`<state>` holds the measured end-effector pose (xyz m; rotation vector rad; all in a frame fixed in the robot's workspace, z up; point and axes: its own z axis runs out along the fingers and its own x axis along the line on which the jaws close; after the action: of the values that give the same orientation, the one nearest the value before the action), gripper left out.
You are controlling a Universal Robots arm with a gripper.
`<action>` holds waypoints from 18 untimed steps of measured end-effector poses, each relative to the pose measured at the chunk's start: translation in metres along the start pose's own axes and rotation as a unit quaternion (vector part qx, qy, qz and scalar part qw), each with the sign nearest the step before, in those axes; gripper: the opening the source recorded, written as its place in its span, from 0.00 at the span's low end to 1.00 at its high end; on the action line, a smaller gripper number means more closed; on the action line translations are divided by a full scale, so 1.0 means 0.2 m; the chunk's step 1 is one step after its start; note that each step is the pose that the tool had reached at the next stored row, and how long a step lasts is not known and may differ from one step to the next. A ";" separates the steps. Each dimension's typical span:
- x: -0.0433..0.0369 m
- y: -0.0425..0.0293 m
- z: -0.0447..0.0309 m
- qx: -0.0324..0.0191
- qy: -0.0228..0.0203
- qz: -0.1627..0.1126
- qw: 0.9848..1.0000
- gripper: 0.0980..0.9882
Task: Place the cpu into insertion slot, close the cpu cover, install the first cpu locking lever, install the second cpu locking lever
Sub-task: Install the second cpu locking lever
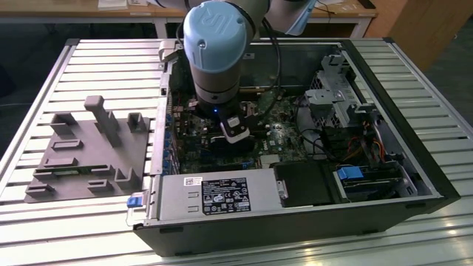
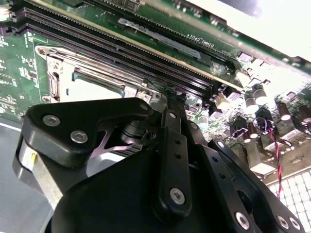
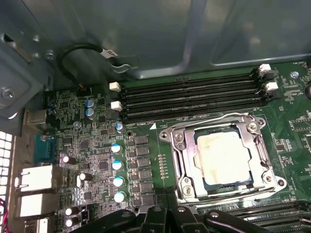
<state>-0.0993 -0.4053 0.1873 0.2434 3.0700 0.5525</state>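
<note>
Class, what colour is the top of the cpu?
Dull silver-tan; the cpu shows best in the first wrist view.

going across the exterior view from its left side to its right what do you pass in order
Grey fixture tray → blue latch tab → arm's blue-capped joint above the motherboard → black heatsink block → blue drive caddy → computer case's right wall.

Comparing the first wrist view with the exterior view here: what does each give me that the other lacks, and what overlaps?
First wrist view: the cpu seated in its socket with the cpu cover closed around it, and the long black memory slots beside it.

Exterior view: the whole open computer case, the grey fixture tray on the exterior view's left, and the arm reaching down.

Both: the green motherboard.
</note>
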 end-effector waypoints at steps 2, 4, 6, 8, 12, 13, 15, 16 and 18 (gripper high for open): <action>0.000 0.004 -0.009 0.001 0.000 0.000 1.000 0.00; 0.000 0.005 -0.011 0.002 0.000 0.000 1.000 0.00; 0.001 0.007 -0.011 0.002 -0.001 0.000 1.000 0.00; 0.001 0.009 -0.006 0.004 -0.001 0.000 1.000 0.00; 0.003 0.016 0.010 0.010 -0.003 -0.001 1.000 0.00; 0.003 0.018 0.012 0.012 -0.003 -0.001 1.000 0.00; 0.004 0.020 0.015 0.017 -0.004 -0.001 1.000 0.00; 0.004 0.020 0.015 0.021 -0.005 -0.001 1.000 0.00; 0.004 0.020 0.015 0.028 -0.006 -0.002 1.000 0.00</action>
<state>-0.0994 -0.4004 0.1860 0.2413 3.0773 0.4638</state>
